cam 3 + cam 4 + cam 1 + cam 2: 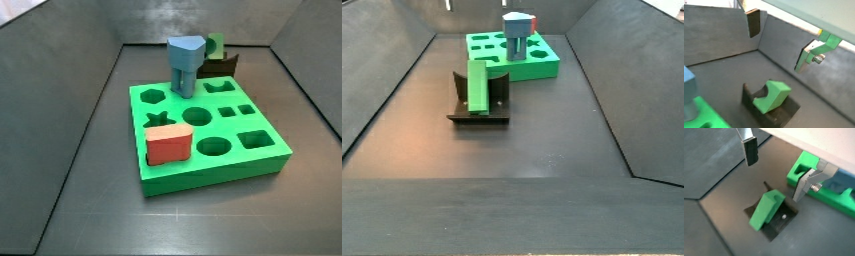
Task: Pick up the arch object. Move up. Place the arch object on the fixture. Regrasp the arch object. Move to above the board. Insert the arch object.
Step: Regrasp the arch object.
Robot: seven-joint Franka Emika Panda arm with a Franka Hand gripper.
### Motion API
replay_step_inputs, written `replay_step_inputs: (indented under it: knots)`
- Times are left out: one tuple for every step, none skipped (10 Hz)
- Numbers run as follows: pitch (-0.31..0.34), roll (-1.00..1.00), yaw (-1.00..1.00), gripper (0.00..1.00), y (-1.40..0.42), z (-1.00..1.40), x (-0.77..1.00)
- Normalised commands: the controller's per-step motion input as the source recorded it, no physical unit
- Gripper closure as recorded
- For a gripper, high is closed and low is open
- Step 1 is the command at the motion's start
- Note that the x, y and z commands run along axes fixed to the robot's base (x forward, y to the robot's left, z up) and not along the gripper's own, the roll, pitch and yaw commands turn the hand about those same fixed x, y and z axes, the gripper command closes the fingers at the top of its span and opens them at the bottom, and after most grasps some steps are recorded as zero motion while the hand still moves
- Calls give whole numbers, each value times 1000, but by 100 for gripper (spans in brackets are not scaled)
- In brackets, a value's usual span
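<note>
Arch object (767,209) propped tilted on fixture (778,221) for regrasp, claw (777,165) released, hovering above, empty.

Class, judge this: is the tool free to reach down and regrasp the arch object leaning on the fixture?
Probably yes. The open tool hangs above the arch object, which leans on the fixture, and nothing lies between them.

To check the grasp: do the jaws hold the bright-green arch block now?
No: the bright-green arch block leans on the dark fixture, and the gripper hangs open above it.
</note>
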Motion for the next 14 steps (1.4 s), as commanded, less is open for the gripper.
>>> replay_step_inputs:
  knots:
    - [44,1000,50,0,-27,-7,51]
    - [63,1000,58,0,-28,-14,68]
    - [86,1000,69,0,-31,-15,87]
    - [100,1000,77,0,-33,-15,90]
    - [129,1000,100,0,-38,-15,97]
    - [153,1000,126,0,-37,-20,98]
    - [155,841,156,0,-40,-16,99]
    - [144,715,165,0,-42,-19,101]
    - [122,464,180,0,-44,-21,101]
    - [97,312,186,0,-35,-11,98]
    - [52,206,191,0,-32,-8,83]
    - [70,181,136,0,73,-1000,33]
    - [39,167,126,0,73,-1000,37]
    - [13,146,124,0,66,-1000,46]
